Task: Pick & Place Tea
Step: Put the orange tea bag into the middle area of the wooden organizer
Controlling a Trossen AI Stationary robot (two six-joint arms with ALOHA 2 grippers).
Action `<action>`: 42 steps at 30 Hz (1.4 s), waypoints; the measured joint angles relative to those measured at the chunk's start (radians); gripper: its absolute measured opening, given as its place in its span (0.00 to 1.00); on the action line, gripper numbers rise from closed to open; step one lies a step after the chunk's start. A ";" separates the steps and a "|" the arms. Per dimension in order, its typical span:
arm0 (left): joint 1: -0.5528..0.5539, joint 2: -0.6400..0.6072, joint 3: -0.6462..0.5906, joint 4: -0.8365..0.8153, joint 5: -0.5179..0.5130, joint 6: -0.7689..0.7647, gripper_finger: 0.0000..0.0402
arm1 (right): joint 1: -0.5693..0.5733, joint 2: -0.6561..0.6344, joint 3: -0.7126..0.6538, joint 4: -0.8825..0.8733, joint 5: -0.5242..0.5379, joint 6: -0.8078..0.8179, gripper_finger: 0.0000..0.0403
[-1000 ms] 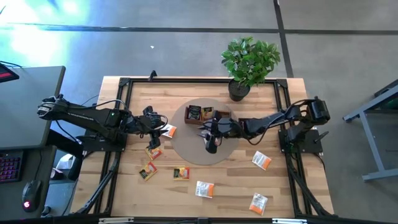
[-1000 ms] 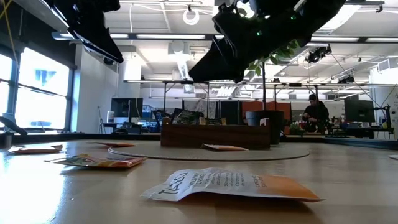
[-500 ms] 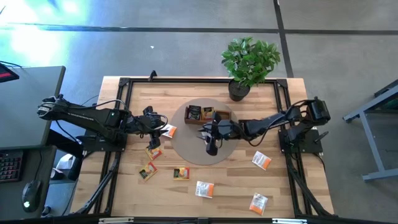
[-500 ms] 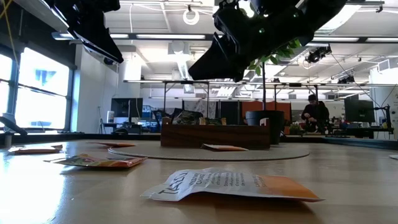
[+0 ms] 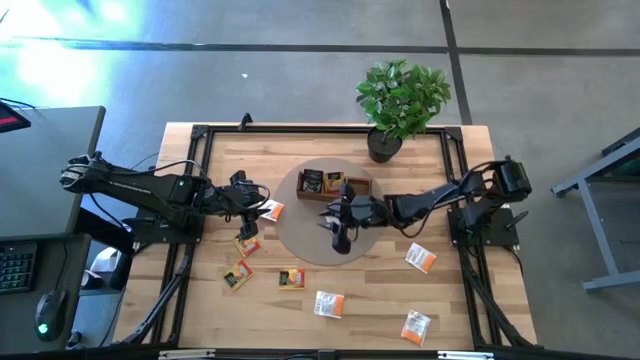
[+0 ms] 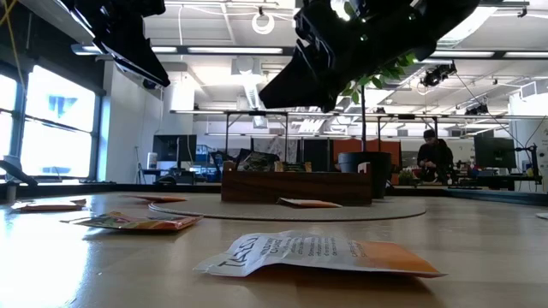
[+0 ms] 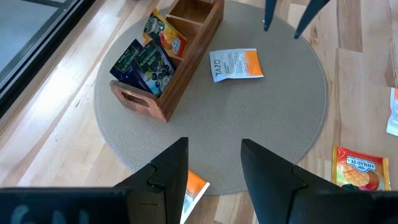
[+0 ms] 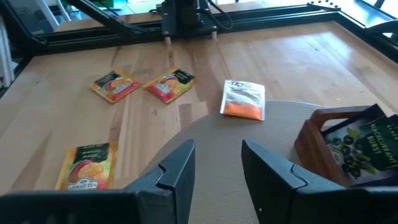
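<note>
A: Progress?
B: Tray (image 5: 335, 185) holds a few dark sachets (image 7: 140, 62); one white-orange sachet (image 7: 235, 65) lies on the mat beside it. Approx. seven wait on the tabletop (image 5: 450, 300).
A: Claws?
B: Right claw (image 5: 340, 240) and left claw (image 5: 250, 207) both spread, empty (probably mid-task).

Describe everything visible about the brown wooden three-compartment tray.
The brown wooden three-compartment tray is a long, open-topped box with a handle slot cut into one end. It sits flat on the round grey mat, toward the potted-plant side. Dark sachets stand upright in one end compartment, yellow-orange ones in the middle; the far compartment looks empty. No gripper touches it.
</note>
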 joint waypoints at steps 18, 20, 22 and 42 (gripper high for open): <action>0.000 0.000 0.000 0.000 0.000 0.000 0.36 | 0.056 0.000 0.000 -0.014 0.001 -0.003 0.32; 0.000 0.000 0.000 0.000 0.000 0.000 0.36 | 0.059 0.000 0.000 -0.014 0.001 -0.003 0.32; 0.000 0.000 0.000 0.000 0.000 0.000 0.36 | 0.060 0.001 0.000 -0.013 0.000 -0.003 0.32; 0.000 0.000 0.000 0.089 -0.042 0.000 0.36 | 0.080 0.132 -0.001 0.170 -0.107 0.041 0.32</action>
